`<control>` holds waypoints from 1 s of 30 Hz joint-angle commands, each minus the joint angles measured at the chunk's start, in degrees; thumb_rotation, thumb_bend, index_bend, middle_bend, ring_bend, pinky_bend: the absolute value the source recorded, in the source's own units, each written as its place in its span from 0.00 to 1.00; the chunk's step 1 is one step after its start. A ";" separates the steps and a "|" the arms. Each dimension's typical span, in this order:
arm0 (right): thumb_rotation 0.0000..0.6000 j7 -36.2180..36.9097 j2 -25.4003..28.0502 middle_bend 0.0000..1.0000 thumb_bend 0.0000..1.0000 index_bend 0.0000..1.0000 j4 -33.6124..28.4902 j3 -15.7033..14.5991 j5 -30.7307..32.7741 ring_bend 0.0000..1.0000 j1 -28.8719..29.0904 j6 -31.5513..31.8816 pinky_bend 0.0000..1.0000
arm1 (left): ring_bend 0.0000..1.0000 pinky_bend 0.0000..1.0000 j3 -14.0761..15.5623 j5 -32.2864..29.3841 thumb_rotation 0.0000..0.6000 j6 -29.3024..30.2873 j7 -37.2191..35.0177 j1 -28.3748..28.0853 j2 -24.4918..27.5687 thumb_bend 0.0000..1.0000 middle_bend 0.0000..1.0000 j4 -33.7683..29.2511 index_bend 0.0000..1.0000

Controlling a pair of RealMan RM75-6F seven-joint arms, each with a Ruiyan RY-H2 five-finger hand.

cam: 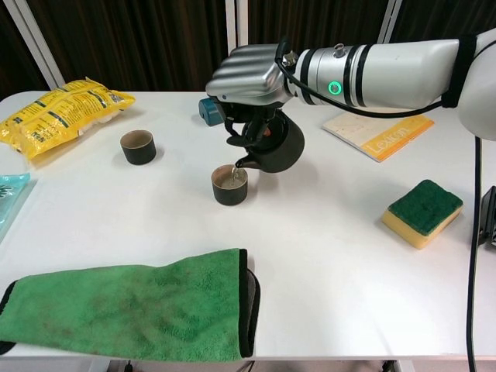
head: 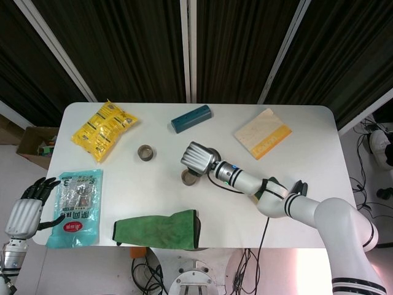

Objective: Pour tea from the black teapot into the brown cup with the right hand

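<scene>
Tilting the black teapot [cam: 273, 146], right hand [cam: 249, 74] pours into brown cup [cam: 229, 184].

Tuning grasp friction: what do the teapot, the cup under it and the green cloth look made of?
Black teapot: smooth, faintly glossy, probably glazed ceramic or coated metal.
Brown cup: dull, matte wall, likely unglazed clay.
Green cloth: fuzzy nap, folded and limp, looks like microfibre.
</scene>
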 commanded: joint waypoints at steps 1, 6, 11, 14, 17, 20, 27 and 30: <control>1.00 -0.17 0.01 1.00 0.48 1.00 -0.12 0.04 0.10 0.95 0.04 -0.15 0.81 | 0.09 0.21 0.01 -0.02 1.00 -0.02 -0.02 0.02 -0.02 0.09 0.13 0.04 0.17; 1.00 -0.71 -0.01 1.00 0.48 1.00 -0.32 0.16 0.37 0.95 0.06 -0.37 0.81 | 0.09 0.21 0.02 0.03 1.00 0.04 -0.05 0.04 -0.02 0.09 0.13 0.07 0.17; 1.00 -1.00 -0.06 1.00 0.48 1.00 -0.48 0.27 0.61 0.95 0.03 -0.49 0.81 | 0.09 0.21 0.03 -0.01 1.00 0.01 -0.08 0.07 -0.01 0.09 0.13 0.10 0.17; 1.00 -1.00 -0.12 1.00 0.48 1.00 -0.48 0.32 0.70 0.95 0.01 -0.47 0.81 | 0.09 0.21 0.02 0.00 1.00 -0.01 -0.10 0.06 -0.03 0.09 0.13 0.10 0.17; 1.00 -0.77 -0.22 1.00 0.48 1.00 -0.48 0.41 0.81 0.95 -0.06 -0.34 0.81 | 0.09 0.21 0.00 0.00 1.00 -0.05 -0.12 0.02 -0.03 0.09 0.13 0.09 0.17; 1.00 -0.50 -0.27 1.00 0.48 1.00 -0.48 0.52 1.02 0.95 -0.17 -0.29 0.81 | 0.09 0.21 0.02 0.01 1.00 -0.15 -0.12 -0.02 -0.04 0.09 0.13 0.08 0.17; 1.00 3.04 -0.20 1.00 0.48 1.00 -1.59 2.04 3.42 0.95 -1.13 0.05 0.81 | 0.09 0.21 -0.04 0.04 1.00 -0.10 -0.03 -0.07 0.06 0.09 0.13 -0.05 0.17; 1.00 5.25 0.07 1.00 0.48 1.00 -2.32 3.01 4.87 0.95 -1.65 0.09 0.81 | 0.09 0.21 -0.04 0.08 1.00 -0.01 0.05 -0.05 0.14 0.09 0.13 -0.18 0.17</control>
